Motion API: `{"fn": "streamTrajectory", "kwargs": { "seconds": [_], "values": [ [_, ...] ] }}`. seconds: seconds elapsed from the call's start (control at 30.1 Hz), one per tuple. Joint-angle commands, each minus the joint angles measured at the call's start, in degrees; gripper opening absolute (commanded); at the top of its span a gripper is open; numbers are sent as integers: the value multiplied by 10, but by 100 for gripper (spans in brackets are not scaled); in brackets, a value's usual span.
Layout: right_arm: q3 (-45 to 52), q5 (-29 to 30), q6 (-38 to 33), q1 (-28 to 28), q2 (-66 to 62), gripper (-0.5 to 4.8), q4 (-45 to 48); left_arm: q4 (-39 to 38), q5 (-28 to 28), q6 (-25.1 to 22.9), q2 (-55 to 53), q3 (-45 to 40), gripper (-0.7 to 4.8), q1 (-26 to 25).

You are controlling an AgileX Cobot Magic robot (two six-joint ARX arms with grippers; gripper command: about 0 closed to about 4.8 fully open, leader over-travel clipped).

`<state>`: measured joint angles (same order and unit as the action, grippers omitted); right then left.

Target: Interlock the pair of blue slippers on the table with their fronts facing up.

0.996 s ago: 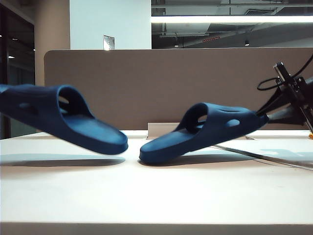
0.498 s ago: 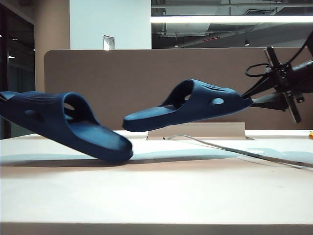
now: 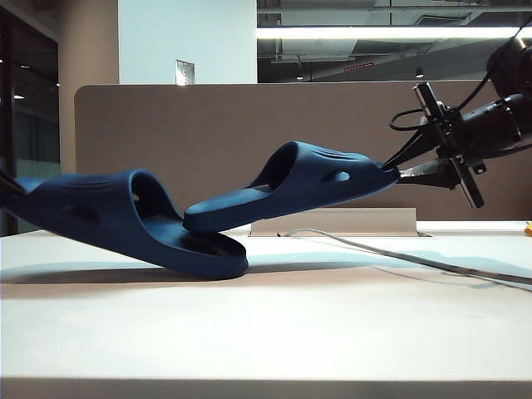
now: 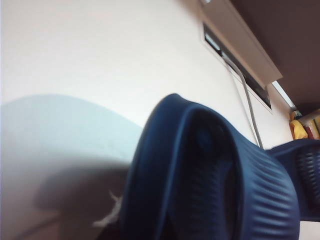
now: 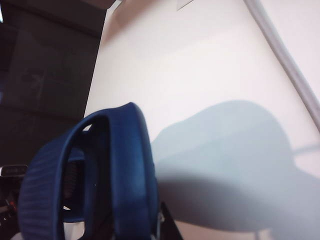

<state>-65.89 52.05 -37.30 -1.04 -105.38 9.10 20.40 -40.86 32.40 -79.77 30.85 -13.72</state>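
Two dark blue slippers meet above the cream table (image 3: 332, 332). The left slipper (image 3: 108, 216) tilts with its toe on the table and its heel raised at the exterior view's left edge. It takes up the lower middle and right of the left wrist view (image 4: 200, 175), hiding my left gripper's fingers, which hold that heel. My right gripper (image 3: 399, 173) is shut on the heel of the right slipper (image 3: 307, 179) and holds it in the air. That slipper's toe reaches over the left slipper's front, just at its strap opening. In the right wrist view the right slipper (image 5: 125, 175) stands close against a dark finger (image 5: 167, 225).
A brown divider panel (image 3: 208, 141) runs along the back of the table. A low white strip (image 3: 332, 220) lies in front of it. A grey cable (image 3: 416, 259) trails across the table on the right. A small yellow object (image 3: 528, 226) sits at the far right edge.
The right slipper has risen off the table and travelled left until its toe overlaps the left slipper. The left slipper has shifted right and its toe has come down onto the table.
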Motion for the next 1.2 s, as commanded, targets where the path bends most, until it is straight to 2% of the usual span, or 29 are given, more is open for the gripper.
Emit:
{"fn": "streamTrajectory", "kwargs": {
  "seconds": [0.03, 0.2, 0.33, 0.46, 0.83, 1.2],
  "values": [
    [-2, -10, -9, -12, 6, 75, 19, 77, -3, 48, 1, -20, -5, 1],
    [15, -27, -37, -29, 6, 75, 56, 137, -2, 97, 0, -36, -5, 3],
    [53, -49, -91, -37, 6, 75, 131, 140, -4, 101, 0, -36, -5, 10],
    [82, -55, -108, -40, 6, 75, 177, 141, -1, 103, 0, -38, -5, 25],
    [122, -78, -111, -53, 6, 75, 205, 166, 27, 126, -17, -39, -5, 87],
    [142, -111, -113, -80, 6, 75, 223, 233, 19, 160, -74, -46, -5, 120]
  ]
}}
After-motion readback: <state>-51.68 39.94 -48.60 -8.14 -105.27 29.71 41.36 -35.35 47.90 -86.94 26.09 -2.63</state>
